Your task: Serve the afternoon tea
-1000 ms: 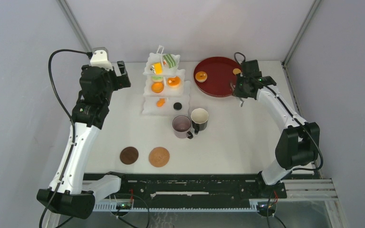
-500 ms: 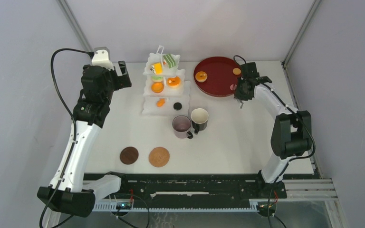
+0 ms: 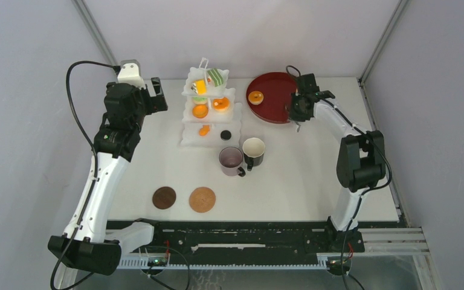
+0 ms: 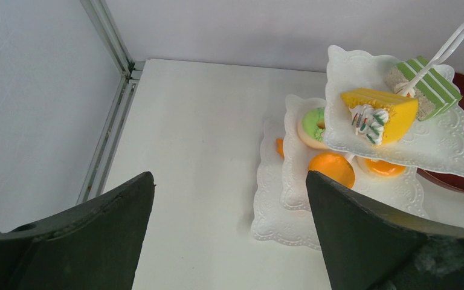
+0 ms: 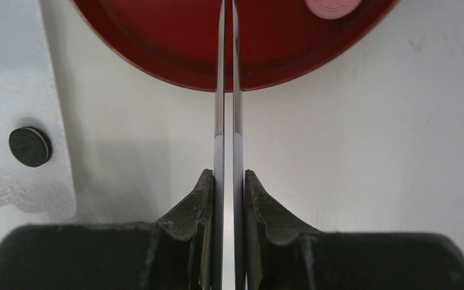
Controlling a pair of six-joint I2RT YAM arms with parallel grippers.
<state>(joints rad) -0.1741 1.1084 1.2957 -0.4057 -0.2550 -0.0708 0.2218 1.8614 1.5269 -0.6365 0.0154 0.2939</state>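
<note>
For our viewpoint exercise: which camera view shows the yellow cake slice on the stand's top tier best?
The left wrist view: the yellow cake slice appears close up, cream decoration visible, beside the green striped slice. The top external view shows only a small yellow patch; the right wrist view misses it.

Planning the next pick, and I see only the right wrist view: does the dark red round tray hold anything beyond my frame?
Observer: Yes, a small round orange pastry sits on the dark red round tray, on its side nearer the white three-tier stand.
Operator: What's the left end effector doing?
Observer: The left end effector hangs open and empty beside the stand.
Operator: Mugs on coasters?
Observer: No; the black mug and mauve mug stand on the bare table, away from both round brown coasters.
</note>
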